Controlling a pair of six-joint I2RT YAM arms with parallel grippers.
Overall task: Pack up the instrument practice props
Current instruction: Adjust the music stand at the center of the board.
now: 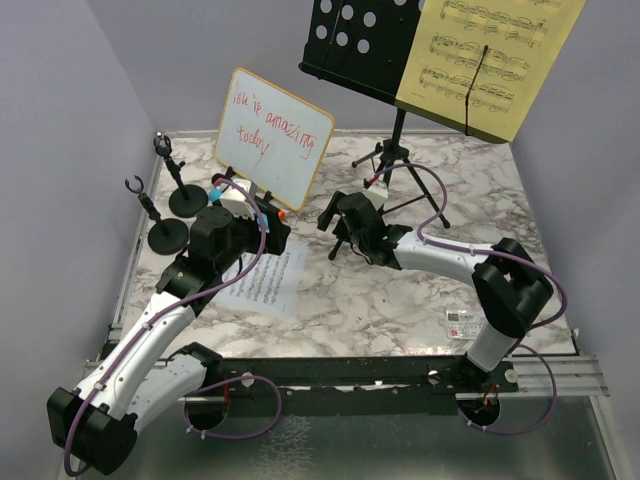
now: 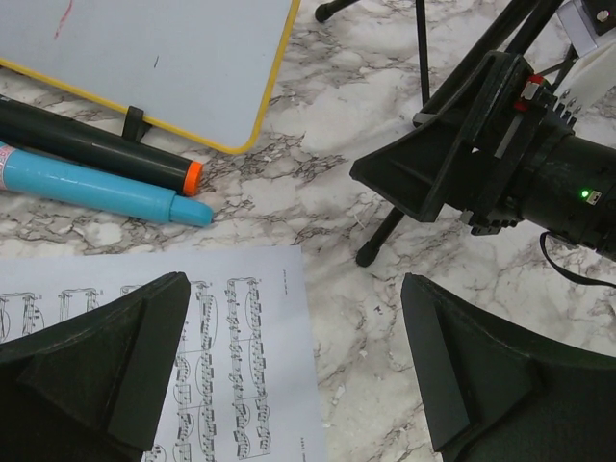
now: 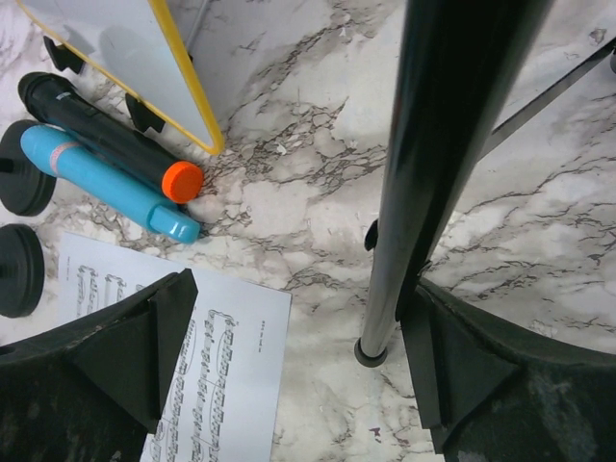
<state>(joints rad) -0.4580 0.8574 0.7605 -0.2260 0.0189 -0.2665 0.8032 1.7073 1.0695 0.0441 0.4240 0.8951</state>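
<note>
The left arm [image 1: 150, 335] and right arm [image 1: 450, 258] reach forward from the near edge and bend toward each other. The left gripper [image 2: 294, 375] points mostly sideways, jaws spread wide. The right gripper [image 3: 298, 375] sits near it, its jaws also wide apart.

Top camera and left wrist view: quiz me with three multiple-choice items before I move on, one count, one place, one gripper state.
1. Mic holders standing on the table: A one; B three; C two.
2. The yellow sheet music is: A flat on the table; B on the tripod music stand; C rolled up on the table.
3. The left gripper is: A open, empty; B shut, empty; C shut on something.
Answers: C, two round bases stand near the left edge; B, it rests against the stand's perforated desk; A, its fingers are wide apart, gripping nothing.
</note>
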